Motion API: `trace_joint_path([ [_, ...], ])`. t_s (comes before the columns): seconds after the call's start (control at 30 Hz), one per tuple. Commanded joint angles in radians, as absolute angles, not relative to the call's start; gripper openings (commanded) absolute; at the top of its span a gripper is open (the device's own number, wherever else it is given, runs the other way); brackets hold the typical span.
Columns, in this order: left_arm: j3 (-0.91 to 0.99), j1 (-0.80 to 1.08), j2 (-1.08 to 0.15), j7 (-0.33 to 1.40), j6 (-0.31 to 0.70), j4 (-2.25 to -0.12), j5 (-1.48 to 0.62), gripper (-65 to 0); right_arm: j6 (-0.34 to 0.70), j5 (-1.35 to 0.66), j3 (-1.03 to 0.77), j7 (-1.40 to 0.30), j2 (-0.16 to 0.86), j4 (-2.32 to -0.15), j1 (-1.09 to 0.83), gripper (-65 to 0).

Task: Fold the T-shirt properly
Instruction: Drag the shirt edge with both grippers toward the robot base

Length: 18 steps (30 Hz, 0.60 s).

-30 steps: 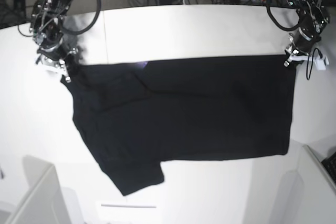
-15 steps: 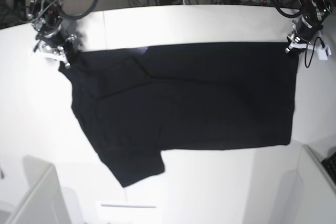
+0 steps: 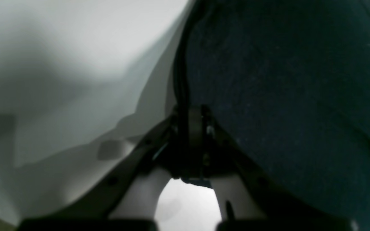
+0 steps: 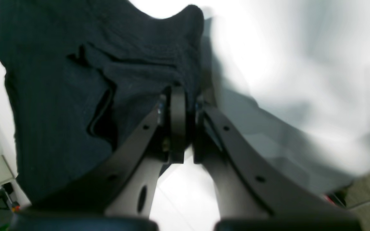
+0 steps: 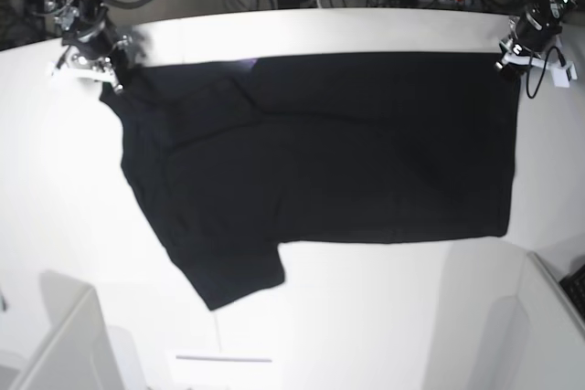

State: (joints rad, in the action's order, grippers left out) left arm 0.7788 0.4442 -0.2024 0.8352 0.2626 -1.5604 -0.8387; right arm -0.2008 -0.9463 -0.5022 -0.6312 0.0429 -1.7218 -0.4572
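T-shirt (image 5: 329, 152): plain black, no readable print.
Left gripper (image 5: 508, 50): jaws pinching far right corner.
Right gripper (image 5: 108, 75): jaws pinching far left corner.

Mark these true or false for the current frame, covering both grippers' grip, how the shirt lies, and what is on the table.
1. Both grippers are closed on the T-shirt. True: left gripper and right gripper each pinch cloth.
2. The shirt is folded into a small square. False: it is spread wide across the table, one sleeve pointing toward the near edge.
3. The orange and purple print faces up. False: only plain black cloth shows.
4. The grippers hold opposite far corners. True.
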Motion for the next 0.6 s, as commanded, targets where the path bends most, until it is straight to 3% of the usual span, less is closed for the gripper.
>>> trace_joint_path([
  [0.0,0.786,0.453,-0.22,0.817,0.265,-1.578,-0.848,-65.0,-0.194,-0.955,-0.509,-0.613,0.05,-1.745,-0.47,-65.0],
  [0.57,0.786,0.53,-0.222,0.817,0.265,-1.58,-0.848,-65.0,-0.191,-0.955,-0.527,-0.613,0.028,-1.804,-0.587,-65.0],
])
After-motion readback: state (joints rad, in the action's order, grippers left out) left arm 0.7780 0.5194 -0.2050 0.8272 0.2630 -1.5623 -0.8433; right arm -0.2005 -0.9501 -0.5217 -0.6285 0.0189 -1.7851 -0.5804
